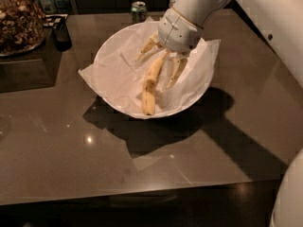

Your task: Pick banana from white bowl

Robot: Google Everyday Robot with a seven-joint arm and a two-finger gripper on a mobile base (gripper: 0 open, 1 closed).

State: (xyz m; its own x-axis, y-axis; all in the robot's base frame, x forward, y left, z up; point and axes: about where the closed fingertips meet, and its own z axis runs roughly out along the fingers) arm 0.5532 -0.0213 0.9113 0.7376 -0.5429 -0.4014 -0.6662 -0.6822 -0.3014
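Observation:
The banana [150,86] is yellow with brown speckles and lies lengthwise in the white bowl [110,45], on the crinkled white paper [116,77] that lines it. My gripper [155,71] reaches down into the bowl from the upper right. It is open, with one pale finger [146,47] left of the banana's upper end and the other finger [175,74] to its right. The banana's upper end runs under the gripper's white wrist [179,28]. The lower end rests near the bowl's front rim.
A green can [138,11] stands just behind the bowl. A glass jar of brown snacks [19,20] and a dark cup [61,32] stand at the left on a dark tray. The white arm [265,18] crosses the upper right. The table's front edge runs along the bottom.

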